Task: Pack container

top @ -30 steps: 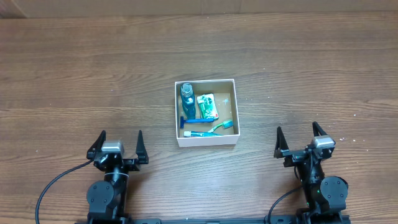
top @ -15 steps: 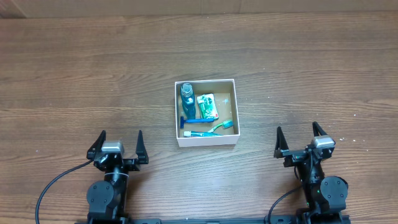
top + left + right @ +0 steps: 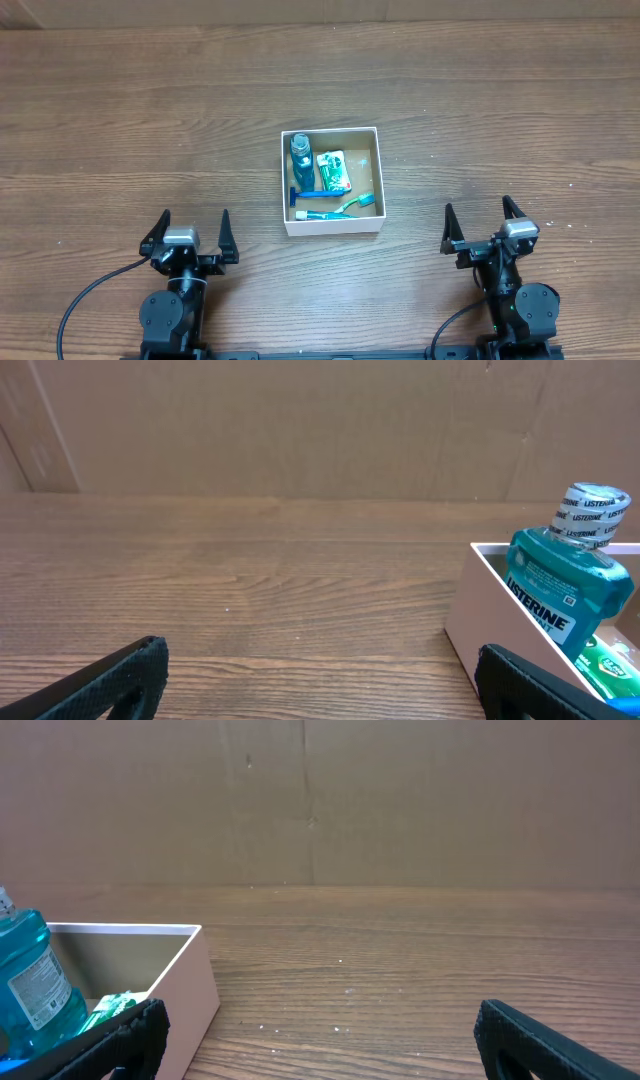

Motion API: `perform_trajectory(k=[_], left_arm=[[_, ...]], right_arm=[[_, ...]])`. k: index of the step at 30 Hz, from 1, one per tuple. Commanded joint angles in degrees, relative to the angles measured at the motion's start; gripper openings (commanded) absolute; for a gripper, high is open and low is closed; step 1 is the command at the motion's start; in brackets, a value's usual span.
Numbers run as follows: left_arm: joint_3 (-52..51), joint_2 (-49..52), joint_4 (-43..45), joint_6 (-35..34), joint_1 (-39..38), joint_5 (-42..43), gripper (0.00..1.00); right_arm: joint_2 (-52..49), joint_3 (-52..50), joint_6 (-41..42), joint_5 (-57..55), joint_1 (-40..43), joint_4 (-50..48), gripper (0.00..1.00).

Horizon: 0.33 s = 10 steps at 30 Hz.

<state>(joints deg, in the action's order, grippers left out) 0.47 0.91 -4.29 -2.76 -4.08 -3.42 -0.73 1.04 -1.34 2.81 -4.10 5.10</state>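
Note:
The container [image 3: 333,226] is a square white-walled box with a brown floor at the table's middle. In it lie a blue mouthwash bottle [image 3: 301,151], a green packet [image 3: 333,171], a blue razor [image 3: 308,194] and a toothbrush [image 3: 350,205]. The bottle also shows in the left wrist view [image 3: 562,585] and the right wrist view [image 3: 30,982]. My left gripper [image 3: 189,232] is open and empty at the front left. My right gripper [image 3: 483,222] is open and empty at the front right. Both are well apart from the container.
A brown cardboard wall [image 3: 300,425] stands along the table's far edge. The container's white wall shows at the right in the left wrist view [image 3: 478,615] and at the left in the right wrist view [image 3: 195,988].

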Motion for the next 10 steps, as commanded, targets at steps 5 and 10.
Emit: perform_trajectory(k=[5, 10], left_arm=[[-0.2, -0.7, 0.1, 1.1, 0.3, 0.7, 1.00], [-0.2, -0.7, 0.1, 1.1, 0.3, 0.7, 1.00]], right_arm=[[0.6, -0.6, -0.2, 0.3, 0.4, -0.5, 1.00], [0.6, -0.6, -0.2, 0.3, 0.4, -0.5, 1.00]])
